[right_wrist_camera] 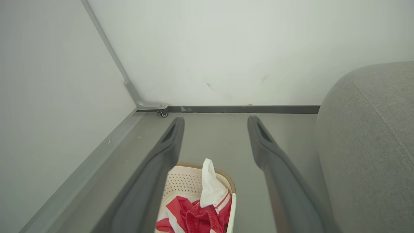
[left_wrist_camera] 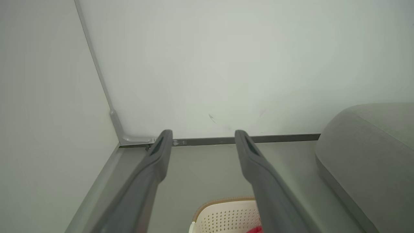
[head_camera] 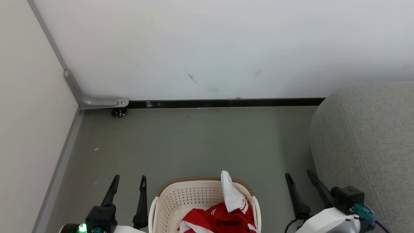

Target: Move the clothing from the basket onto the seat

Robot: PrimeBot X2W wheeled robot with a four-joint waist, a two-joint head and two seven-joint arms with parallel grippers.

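**Basket** [head_camera: 168, 200]: one, cream, perforated, with a brown rim. It stands on the grey floor [head_camera: 200, 139] between the two hands.
**Clothing** [head_camera: 223, 220]: a red-and-white heap inside the basket. One white flap stands above the far rim. The number of pieces cannot be told.
**Seat** [head_camera: 365, 136]: one, grey, at the right. It is just beside the right hand [head_camera: 298, 173] and apart from the basket.
**Left hand** [head_camera: 130, 177]: fingers spread, empty.
**Right hand**: released, empty.
**Room**: bare floor runs ahead to the wall [head_camera: 210, 48]. A side panel [head_camera: 26, 129] closes the left.
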